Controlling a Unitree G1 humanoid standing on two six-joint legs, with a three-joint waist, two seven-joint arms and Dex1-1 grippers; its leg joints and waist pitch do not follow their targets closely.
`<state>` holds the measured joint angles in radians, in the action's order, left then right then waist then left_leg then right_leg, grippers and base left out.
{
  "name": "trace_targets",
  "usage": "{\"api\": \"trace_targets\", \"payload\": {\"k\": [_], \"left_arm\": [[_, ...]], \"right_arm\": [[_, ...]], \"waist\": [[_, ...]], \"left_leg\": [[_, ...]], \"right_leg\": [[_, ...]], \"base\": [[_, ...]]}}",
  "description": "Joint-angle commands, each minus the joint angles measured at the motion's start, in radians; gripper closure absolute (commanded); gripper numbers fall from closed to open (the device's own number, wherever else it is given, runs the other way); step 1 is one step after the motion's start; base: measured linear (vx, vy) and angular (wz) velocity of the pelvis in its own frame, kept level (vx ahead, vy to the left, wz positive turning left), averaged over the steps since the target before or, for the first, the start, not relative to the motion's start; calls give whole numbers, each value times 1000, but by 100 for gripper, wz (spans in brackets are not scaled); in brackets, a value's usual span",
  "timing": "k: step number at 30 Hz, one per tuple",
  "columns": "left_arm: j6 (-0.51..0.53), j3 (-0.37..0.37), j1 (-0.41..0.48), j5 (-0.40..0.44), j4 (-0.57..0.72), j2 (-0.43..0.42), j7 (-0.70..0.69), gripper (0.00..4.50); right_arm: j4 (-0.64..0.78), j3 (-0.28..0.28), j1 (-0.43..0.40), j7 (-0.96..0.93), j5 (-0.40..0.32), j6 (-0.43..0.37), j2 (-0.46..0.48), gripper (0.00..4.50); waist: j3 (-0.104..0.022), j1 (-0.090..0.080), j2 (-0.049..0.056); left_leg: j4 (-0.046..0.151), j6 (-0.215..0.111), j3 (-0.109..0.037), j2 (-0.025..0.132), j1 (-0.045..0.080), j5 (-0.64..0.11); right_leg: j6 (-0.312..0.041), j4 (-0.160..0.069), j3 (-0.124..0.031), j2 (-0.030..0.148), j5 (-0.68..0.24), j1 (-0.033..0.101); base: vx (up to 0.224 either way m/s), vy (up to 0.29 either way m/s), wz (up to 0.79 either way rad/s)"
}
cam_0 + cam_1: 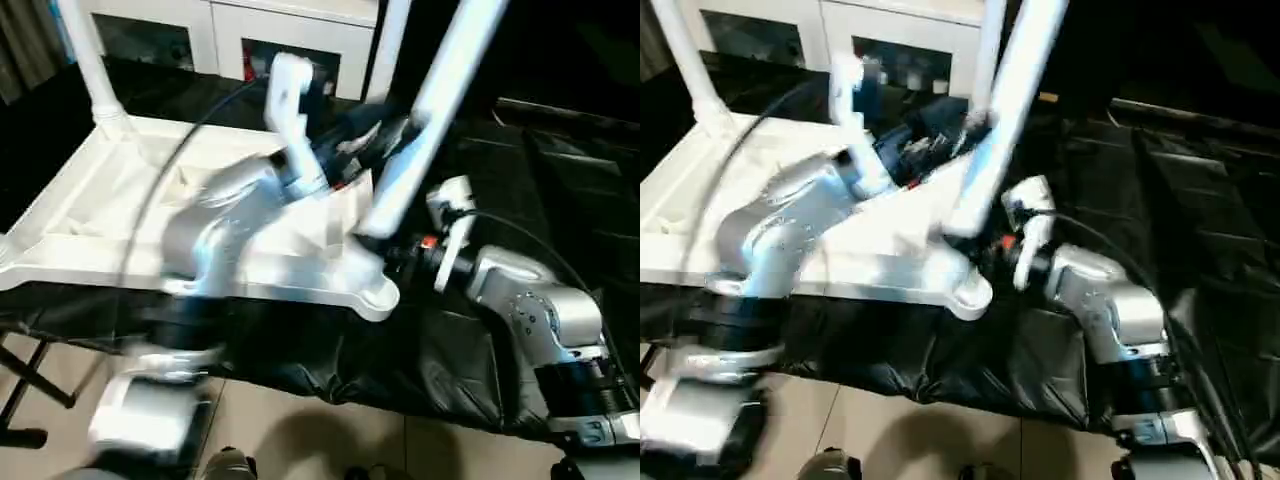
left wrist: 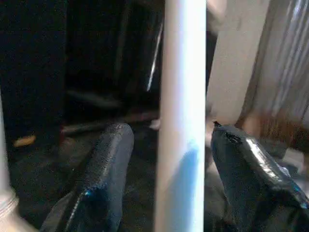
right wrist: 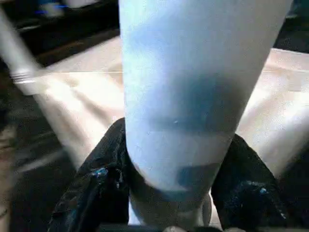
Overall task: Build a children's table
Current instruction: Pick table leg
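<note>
1. Reaching up from the lower left over the upturned table top, the silver left forearm is angled toward the tilted leg, with a black cable trailing over it.
2. The left claw is spread: its two black fingers stand on either side of the tilted leg's shaft, with a gap showing on each side.
3. The right forearm is brought in from the lower right, its wrist pointed at the leg's lower end.
4. The right claw is pinched on the tilted leg, a finger pressed against each flank of the tube.
5. Just beside the right claw lies the round corner socket of the table top, with the leg's foot held above it.
6. Beyond the left claw a second leg stands upright in the far corner, and a third leg rises behind the tilted one.
7. The table top rests ribbed side up on a bench draped in a black sheet; a white cabinet stands behind it, well apart from both claws.
</note>
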<state>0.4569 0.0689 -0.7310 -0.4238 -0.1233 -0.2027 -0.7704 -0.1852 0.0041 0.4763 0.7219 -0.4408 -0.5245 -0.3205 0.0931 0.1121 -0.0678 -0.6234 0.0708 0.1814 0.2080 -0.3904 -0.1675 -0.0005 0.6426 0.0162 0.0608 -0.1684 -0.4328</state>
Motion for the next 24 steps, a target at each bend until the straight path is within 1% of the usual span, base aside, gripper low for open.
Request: {"api": "trace_targets", "payload": {"k": [1,2,3,4,5,6,7,8,9,10,11,12,13,14,15,16,17,18,19,20,21,22,23,24], "left_arm": [[-59,111,24,83,-30,-59,-94,153],[-84,149,36,114,-45,-89,-126,153],[-91,160,39,122,-50,-97,-135,153],[-104,181,46,136,-59,-109,-155,153],[-159,254,65,187,-100,-148,-224,153],[-194,288,72,210,-135,-159,-262,153],[-194,288,72,210,-135,-159,-262,153],[-261,321,76,254,-196,-164,-302,153],[-267,324,76,258,-202,-164,-306,171],[-316,353,73,295,-261,-171,-332,189],[-343,372,67,316,-305,-178,-355,189],[-344,373,67,317,-306,-178,-355,189],[-375,388,57,341,-354,-186,-373,197],[-375,388,57,341,-354,-186,-373,214],[-395,392,50,355,-382,-190,-379,236],[-407,393,45,362,-399,-191,-384,236],[-419,394,37,372,-423,-191,-383,236],[-426,393,29,375,-439,-191,-383,237],[-438,393,19,380,-462,-191,-384,266],[-444,394,15,381,-471,-191,-385,279],[-458,395,3,386,-493,-191,-386,279],[-502,396,-23,395,-555,-186,-401,281],[-526,394,-41,400,-596,-180,-408,292],[-529,394,-45,400,-606,-179,-413,292]], "right_arm": [[-13,-40,1,-67,36,45,-12,263],[-8,-47,-6,-81,45,49,-16,263],[-7,-49,-8,-85,48,50,-17,263],[0,-52,-14,-90,49,48,-19,263],[27,-59,-38,-100,50,37,-25,263],[42,-58,-52,-98,51,30,-31,263],[42,-58,-52,-98,51,30,-31,263],[51,-59,-66,-106,60,38,-31,263],[52,-59,-68,-106,60,39,-30,263],[59,-62,-75,-108,61,40,-32,263],[66,-64,-80,-106,60,37,-36,263],[67,-64,-81,-106,60,37,-36,263],[73,-63,-86,-104,59,38,-40,263],[73,-63,-86,-104,59,38,-40,263],[75,-61,-88,-104,61,42,-41,263],[77,-59,-90,-104,62,45,-42,263],[80,-58,-93,-102,61,45,-43,263],[83,-56,-95,-99,60,44,-45,263],[88,-53,-99,-96,61,43,-46,263],[89,-52,-100,-95,61,44,-47,263],[94,-50,-103,-93,62,43,-46,263],[104,-47,-111,-92,61,39,-47,263],[109,-45,-115,-89,59,37,-49,263],[110,-44,-116,-88,59,37,-50,263]], "waist": [[-99,-3,9],[-100,0,12],[-100,-1,12],[-100,-3,12],[-100,-1,15],[-99,0,18],[-99,0,16],[-100,-2,18],[-100,0,17],[-100,-2,25],[-99,-3,19],[-98,-4,19],[-99,-7,24],[-98,-8,22],[-99,-8,22],[-98,-9,22],[-99,-8,30],[-99,-11,26],[-98,-11,25],[-99,-11,24],[-100,-10,25],[-101,-10,27],[-102,-9,28],[-102,-9,28]], "left_leg": [[74,46,-1,7,22,-169],[74,48,-2,7,23,-167],[74,48,-2,8,25,-166],[74,50,0,7,23,-166],[75,49,-2,7,22,-163],[77,47,-1,8,24,-172],[77,45,0,7,26,-174],[78,50,-1,7,22,-173],[77,44,-1,5,22,-172],[78,52,-3,5,23,-185],[78,55,-2,6,24,-205],[80,56,-3,6,23,-215],[80,62,-4,7,23,-232],[81,63,-5,7,22,-234],[79,63,-5,8,24,-233],[80,60,-5,8,24,-234],[79,60,-5,7,25,-242],[79,58,-5,8,25,-245],[79,55,-4,7,25,-245],[78,51,-4,6,25,-244],[77,50,-4,7,25,-243],[77,48,-4,7,24,-237],[77,46,-4,5,24,-234],[77,46,-4,5,24,-234]], "right_leg": [[-143,-80,-23,50,-221,58],[-143,-78,-23,52,-219,58],[-144,-78,-23,51,-205,57],[-151,-74,-24,50,-185,59],[-152,-74,-24,51,-181,60],[-146,-76,-25,51,-190,58],[-142,-80,-25,50,-191,58],[-151,-72,-26,52,-172,62],[-145,-82,-26,51,-181,60],[-149,-78,-26,53,-189,60],[-150,-83,-26,54,-205,60],[-149,-82,-26,54,-217,61],[-152,-84,-26,56,-233,61],[-151,-83,-26,55,-236,63],[-156,-81,-26,57,-232,61],[-158,-83,-26,57,-235,60],[-161,-83,-27,57,-247,59],[-167,-83,-26,57,-241,60],[-167,-85,-26,55,-244,60],[-168,-85,-27,56,-250,59],[-169,-84,-27,58,-252,60],[-170,-83,-27,58,-250,60],[-165,-86,-27,56,-248,61],[-165,-86,-27,56,-248,61]], "base": [[0,0,0],[0,0,0],[0,0,0],[0,0,0],[0,0,0],[0,0,0],[0,0,0],[0,0,0],[0,0,0],[0,0,0],[0,0,0],[0,0,0],[0,0,0],[0,0,0],[0,0,0],[0,0,0],[0,0,0],[0,0,0],[0,0,0],[0,0,0],[0,0,0],[0,0,0],[0,0,0],[0,0,0]]}}
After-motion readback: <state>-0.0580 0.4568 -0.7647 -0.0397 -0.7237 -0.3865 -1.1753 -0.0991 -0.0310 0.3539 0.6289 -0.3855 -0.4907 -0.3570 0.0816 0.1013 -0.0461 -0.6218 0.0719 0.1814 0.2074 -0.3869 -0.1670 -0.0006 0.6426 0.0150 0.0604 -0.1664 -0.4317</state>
